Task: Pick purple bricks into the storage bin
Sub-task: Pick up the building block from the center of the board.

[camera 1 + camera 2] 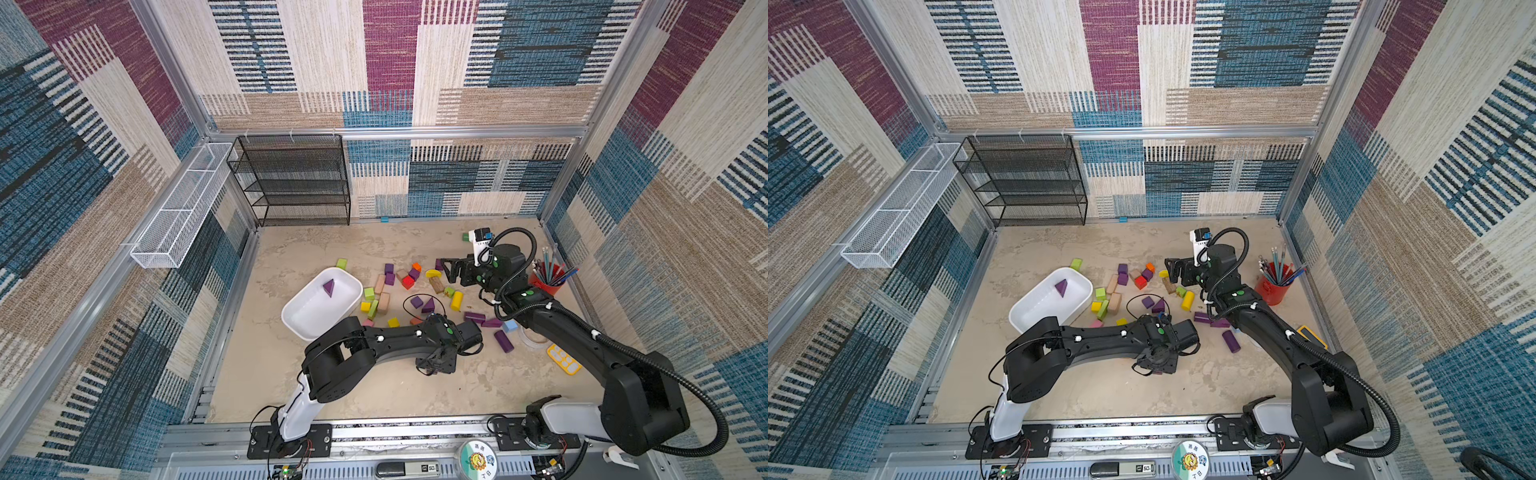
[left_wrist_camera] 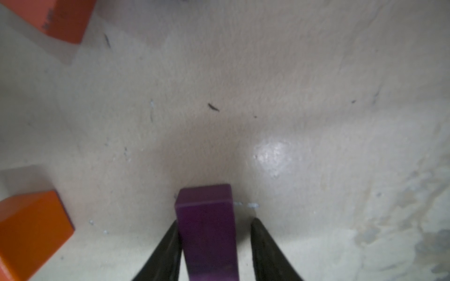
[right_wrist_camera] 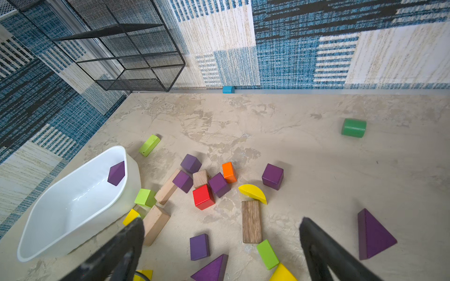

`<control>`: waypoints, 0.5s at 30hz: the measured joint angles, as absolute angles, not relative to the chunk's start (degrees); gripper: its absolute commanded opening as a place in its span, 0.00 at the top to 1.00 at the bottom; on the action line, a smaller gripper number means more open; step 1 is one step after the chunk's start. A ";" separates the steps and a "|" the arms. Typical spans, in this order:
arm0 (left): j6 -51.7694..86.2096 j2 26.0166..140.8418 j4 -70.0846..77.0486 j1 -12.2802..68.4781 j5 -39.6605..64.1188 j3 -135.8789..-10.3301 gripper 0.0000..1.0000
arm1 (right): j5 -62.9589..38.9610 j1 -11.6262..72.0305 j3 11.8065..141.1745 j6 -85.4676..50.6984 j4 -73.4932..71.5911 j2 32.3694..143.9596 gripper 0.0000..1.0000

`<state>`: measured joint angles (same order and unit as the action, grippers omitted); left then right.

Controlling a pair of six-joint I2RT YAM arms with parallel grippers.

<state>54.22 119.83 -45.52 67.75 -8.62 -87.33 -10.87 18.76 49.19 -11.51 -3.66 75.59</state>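
- Nearest, found the left gripper (image 2: 214,220) low over the table (image 2: 243,85), at five o'clock from its middle, set narrow around a purple oblong brick (image 2: 207,231): touching its side with one finger, just clear of it with the other.
- Noted two orange blocks (image 2: 31,228) near that brick, apart from it.
- Spotted a purple cylinder (image 1: 503,341) loose at four o'clock, a second purple oblong (image 1: 474,317) just beyond it.
- Placed the storage bin (image 1: 307,316) at nine o'clock, holding one purple wedge (image 1: 328,287).
- Counted several purple cubes (image 1: 389,279) loose at twelve o'clock among other colours.
- Farthest, at one o'clock, saw the right gripper (image 3: 221,219) spread wide above the table, holding nothing.
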 measured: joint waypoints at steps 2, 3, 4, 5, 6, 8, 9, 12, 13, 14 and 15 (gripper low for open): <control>54.24 119.90 -45.47 67.75 -8.60 -87.37 0.58 | -10.85 18.76 49.08 -11.44 -3.79 75.55 0.00; 54.26 119.90 -45.45 67.75 -8.60 -87.37 0.60 | -10.63 18.76 48.99 -11.29 -3.79 75.46 0.00; 54.26 119.94 -45.43 67.75 -8.60 -87.37 0.64 | -10.35 18.79 48.95 -11.29 -3.81 75.42 0.00; 54.26 119.94 -45.41 67.75 -8.60 -87.35 0.64 | -10.33 18.76 48.93 -11.27 -3.86 75.37 0.00; 54.26 119.94 -45.36 67.75 -8.62 -87.31 0.65 | -10.33 18.76 48.84 -11.25 -4.03 75.31 0.00; 54.26 119.94 -45.32 67.75 -8.62 -87.26 0.65 | -10.33 18.76 48.64 -11.05 -4.05 75.20 0.00; 54.26 119.94 -45.30 67.75 -8.64 -87.24 0.65 | -10.33 18.76 48.58 -10.87 -4.05 75.16 0.00; 54.24 119.87 -45.30 67.75 -8.67 -87.24 0.66 | -10.07 18.76 48.21 -10.63 -4.47 75.00 0.00; 54.22 119.85 -45.30 67.75 -8.69 -87.24 0.66 | -9.89 18.76 48.07 -10.61 -4.71 74.98 0.00; 54.17 119.85 -45.30 67.75 -8.69 -87.24 0.67 | -9.89 18.76 48.01 -10.59 -4.78 74.96 0.00; 53.91 119.81 -45.32 67.75 -8.71 -87.26 0.68 | -9.89 18.76 47.97 -10.44 -4.82 74.96 0.00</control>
<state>53.91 119.81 -45.32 67.75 -8.71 -87.26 -9.89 18.76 47.97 -10.44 -4.82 74.96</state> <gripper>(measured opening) 0.350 0.997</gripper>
